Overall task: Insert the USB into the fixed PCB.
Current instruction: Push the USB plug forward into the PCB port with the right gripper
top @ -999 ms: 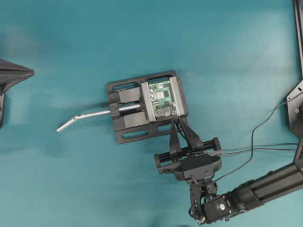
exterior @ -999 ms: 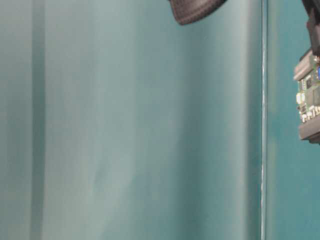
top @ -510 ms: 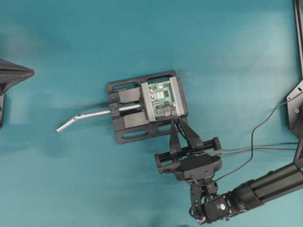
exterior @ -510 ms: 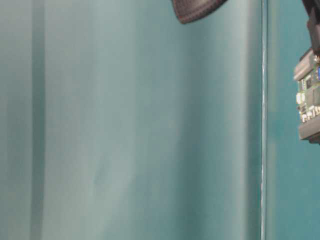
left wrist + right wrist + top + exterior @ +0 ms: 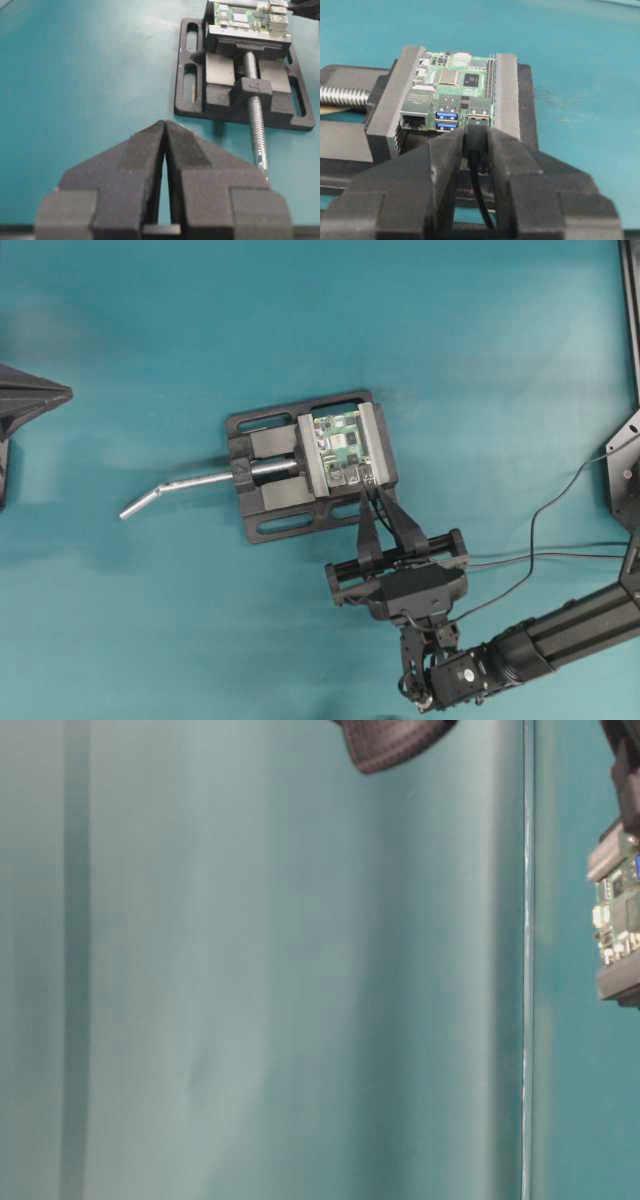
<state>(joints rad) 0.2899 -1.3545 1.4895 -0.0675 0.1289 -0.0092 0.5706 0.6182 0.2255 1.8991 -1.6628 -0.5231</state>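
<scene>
- In the right wrist view, nearest the camera, the right hand has its two black fingers narrowed onto the USB, pinching the dark plug between the tips, with its thin black cable hanging down between the fingers toward the camera.
- The plug's front end sits right at the near edge of the fixed PCB, in line with the rightmost silver port; whether the metal tip is partly inside cannot be told.
- Just left of that port are two blue-tongued ports, then a larger silver port.
- The green board is clamped level between the two grey jaws of a black vise, whose silver screw runs off to the left.
- From overhead, the right hand reaches the lower right corner of the vise on the teal worktop, and the bent silver handle sticks out to the left.
- In the left wrist view, the left hand has its fingertips pressed together, holding nothing, well apart from the vise beyond it.
</scene>
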